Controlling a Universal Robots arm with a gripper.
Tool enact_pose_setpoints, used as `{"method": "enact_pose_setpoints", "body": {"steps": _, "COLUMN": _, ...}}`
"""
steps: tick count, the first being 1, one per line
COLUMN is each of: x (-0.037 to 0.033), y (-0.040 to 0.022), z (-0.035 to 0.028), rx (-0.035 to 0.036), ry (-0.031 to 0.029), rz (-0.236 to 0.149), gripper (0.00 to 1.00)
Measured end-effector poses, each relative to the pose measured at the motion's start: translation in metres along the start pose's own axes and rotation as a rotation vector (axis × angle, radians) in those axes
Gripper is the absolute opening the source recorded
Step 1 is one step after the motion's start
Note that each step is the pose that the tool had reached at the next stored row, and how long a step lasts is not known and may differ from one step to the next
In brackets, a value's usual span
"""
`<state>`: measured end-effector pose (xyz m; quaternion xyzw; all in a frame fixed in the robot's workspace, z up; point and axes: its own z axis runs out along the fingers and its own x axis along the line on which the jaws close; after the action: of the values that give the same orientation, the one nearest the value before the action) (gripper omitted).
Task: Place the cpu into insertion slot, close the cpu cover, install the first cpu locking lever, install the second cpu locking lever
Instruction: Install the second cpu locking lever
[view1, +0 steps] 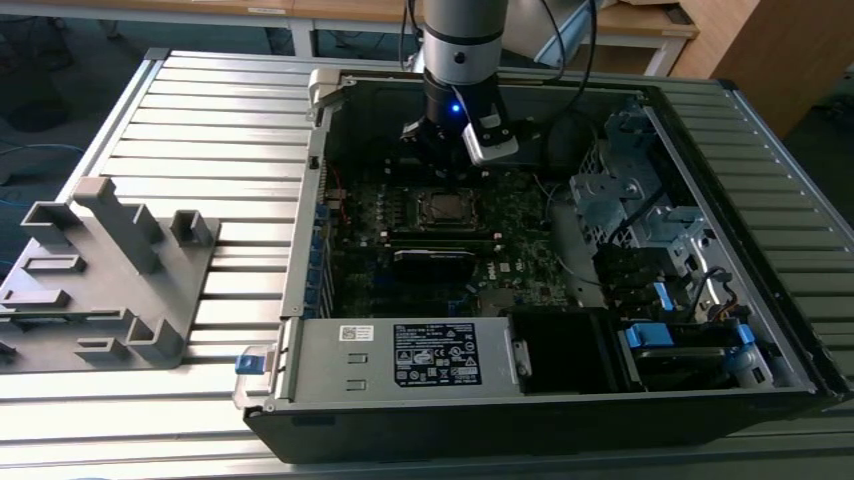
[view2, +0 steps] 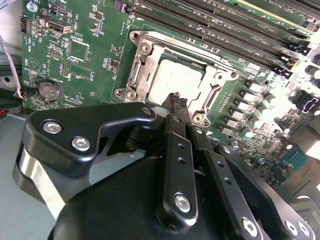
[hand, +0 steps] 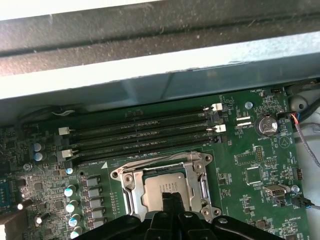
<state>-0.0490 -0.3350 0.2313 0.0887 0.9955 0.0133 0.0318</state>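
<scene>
The cpu (view1: 447, 207) lies in the insertion slot (view1: 418, 207) on the green motherboard inside the open computer case. Its silver-grey top (view2: 172, 80) shows through the cpu cover (view2: 136, 70), which lies flat around it. My gripper (view1: 449, 168) hangs just above the socket, on the side toward the case's far wall. In both wrist views the black fingertips (view2: 175, 98) are pressed together over the edge of the cpu (hand: 155, 187), with nothing between them. A thin metal lever (hand: 160, 157) runs along the cover (hand: 126, 186) on the memory-slot side.
Long black memory slots (hand: 140, 132) lie between the socket and the case wall (hand: 150, 80). A coin battery (hand: 265, 125) sits beside them. A drive cage (view1: 627, 195) and cables fill the exterior view's right. A grey fixture (view1: 107, 270) stands on the slatted table at its left.
</scene>
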Motion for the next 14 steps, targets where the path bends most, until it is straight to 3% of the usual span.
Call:
{"method": "enact_pose_setpoints", "body": {"steps": 9, "x": 0.0, "y": 0.0, "z": -0.0003, "rx": 0.0, "ry": 0.0, "rz": 0.0, "gripper": 0.1}}
{"method": "enact_pose_setpoints", "body": {"steps": 12, "x": -0.0002, "y": 0.0001, "z": -0.0026, "rx": 0.0, "ry": 0.0, "rz": 0.0, "gripper": 0.1}}
{"method": "enact_pose_setpoints", "body": {"steps": 14, "x": -0.0006, "y": 0.0003, "z": -0.0094, "rx": 0.0, "ry": 0.0, "rz": 0.0, "gripper": 0.1}}
